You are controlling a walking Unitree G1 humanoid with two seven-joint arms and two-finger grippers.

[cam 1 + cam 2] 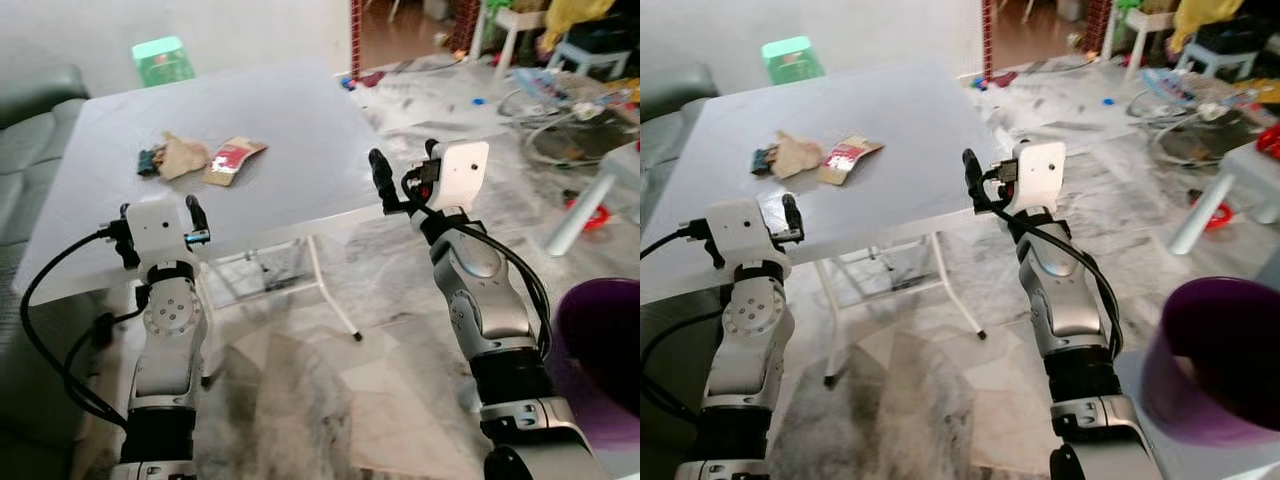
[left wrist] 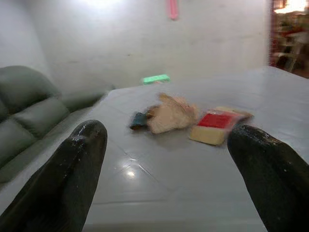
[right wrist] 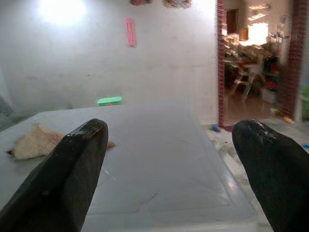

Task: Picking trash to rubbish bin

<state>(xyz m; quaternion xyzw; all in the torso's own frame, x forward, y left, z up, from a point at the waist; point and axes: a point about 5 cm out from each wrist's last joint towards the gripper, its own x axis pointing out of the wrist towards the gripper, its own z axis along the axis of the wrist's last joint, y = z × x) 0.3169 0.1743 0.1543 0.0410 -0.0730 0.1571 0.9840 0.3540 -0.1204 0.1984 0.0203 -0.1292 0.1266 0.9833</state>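
On the white folding table (image 1: 290, 120) lie three bits of trash close together: a crumpled tan paper (image 1: 180, 155), a flat red-and-tan packet (image 1: 234, 160) to its right, and a small dark wrapper (image 1: 148, 160) to its left. My left gripper (image 1: 160, 210) is raised at the table's near edge, open and empty, and faces the trash (image 2: 169, 113). At the table's near right corner my right gripper (image 1: 405, 158) is also open and empty, with the tan paper (image 3: 36, 140) off to one side. The purple rubbish bin (image 1: 600, 350) stands on a low grey-blue stand at my lower right.
A dark green sofa (image 1: 30, 110) runs along the table's left side. A green stool (image 1: 163, 60) stands behind the table. Toys, cables and white furniture (image 1: 580, 90) clutter the floor at the far right. The marble floor (image 1: 330, 390) lies between me and the bin.
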